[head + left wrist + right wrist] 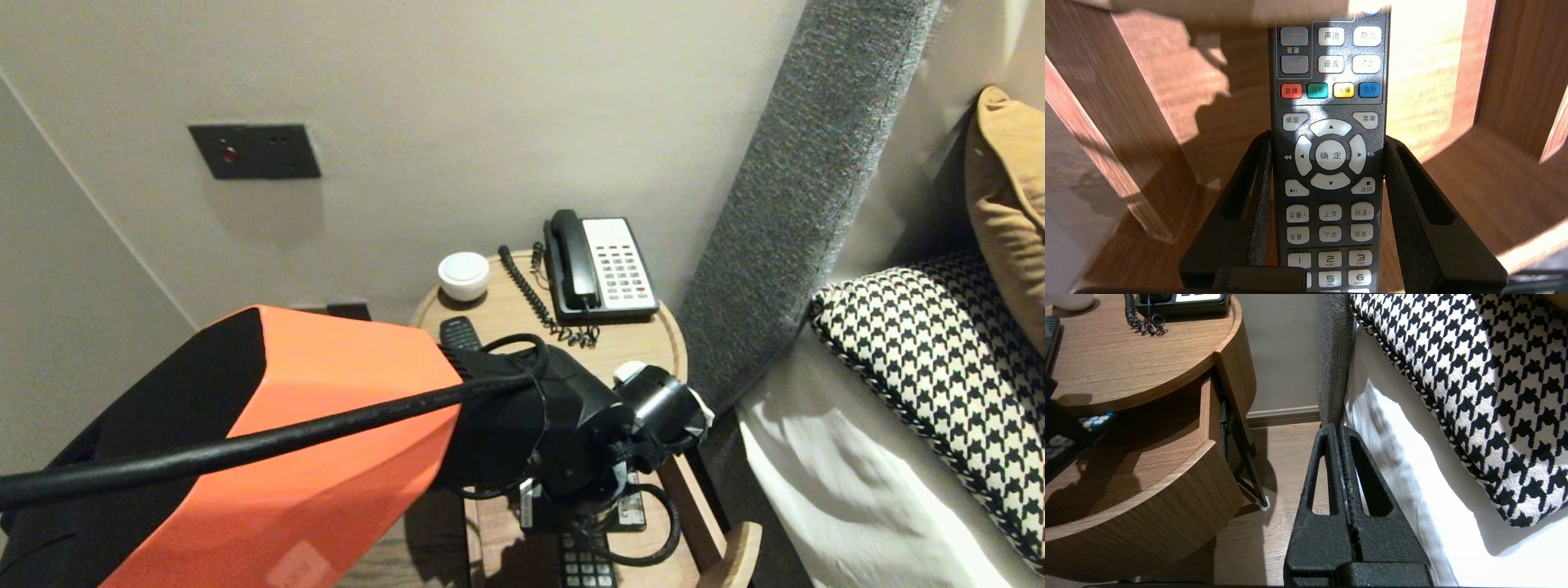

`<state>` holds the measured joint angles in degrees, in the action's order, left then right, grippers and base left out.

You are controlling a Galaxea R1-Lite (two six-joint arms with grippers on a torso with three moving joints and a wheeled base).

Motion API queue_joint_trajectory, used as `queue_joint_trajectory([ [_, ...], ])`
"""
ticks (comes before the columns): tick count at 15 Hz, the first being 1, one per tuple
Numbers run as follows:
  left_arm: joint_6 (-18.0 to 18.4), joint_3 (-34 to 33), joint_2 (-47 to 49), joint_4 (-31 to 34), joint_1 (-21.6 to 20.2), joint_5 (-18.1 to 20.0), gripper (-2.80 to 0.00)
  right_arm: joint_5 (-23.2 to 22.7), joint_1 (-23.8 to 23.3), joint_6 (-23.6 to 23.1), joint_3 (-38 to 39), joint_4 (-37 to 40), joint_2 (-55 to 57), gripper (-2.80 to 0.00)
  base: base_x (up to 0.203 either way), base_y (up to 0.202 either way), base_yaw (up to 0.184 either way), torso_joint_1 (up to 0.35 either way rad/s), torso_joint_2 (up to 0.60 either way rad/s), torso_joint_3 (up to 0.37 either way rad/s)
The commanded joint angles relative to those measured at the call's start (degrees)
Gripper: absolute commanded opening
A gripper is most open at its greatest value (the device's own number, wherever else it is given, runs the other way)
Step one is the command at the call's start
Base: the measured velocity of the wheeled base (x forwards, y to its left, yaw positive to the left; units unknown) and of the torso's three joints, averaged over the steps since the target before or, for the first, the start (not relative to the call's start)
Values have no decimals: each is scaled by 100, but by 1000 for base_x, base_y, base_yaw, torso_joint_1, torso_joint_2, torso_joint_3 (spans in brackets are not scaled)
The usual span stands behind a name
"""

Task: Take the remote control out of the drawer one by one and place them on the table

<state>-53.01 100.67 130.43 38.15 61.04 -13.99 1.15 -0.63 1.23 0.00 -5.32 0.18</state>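
Remote (pixel 1329 155) is sitting inside the open drawer (pixel 1453 171) of the nightstand (pixel 645 343), buttons up. Left gripper (pixel 1327 139) is reaching down into the drawer and clamping it, fingers (pixel 1412 196) pressing on both long edges. Can't tell if it's resting on the drawer floor. Telephone (pixel 600 268), white round dish (pixel 464 275) and a second remote (pixel 459 332) are lying on the top. Right gripper (pixel 1340 428) is hanging parked by the bed sheet (pixel 1396 457), fingers together.
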Motion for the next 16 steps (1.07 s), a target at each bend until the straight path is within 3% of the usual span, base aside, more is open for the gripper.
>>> queue_joint_trajectory([
  [1, -35, -158, -44, 17, 63, -12, -280, 0, 2, 0, 229, -5, 8, -280, 0, 0, 0, 0, 0, 0],
  [16, -193, -935, -625, -18, 470, -154, -280, 0, 2, 0, 229, -5, 8, -280, 0, 0, 0, 0, 0, 0],
])
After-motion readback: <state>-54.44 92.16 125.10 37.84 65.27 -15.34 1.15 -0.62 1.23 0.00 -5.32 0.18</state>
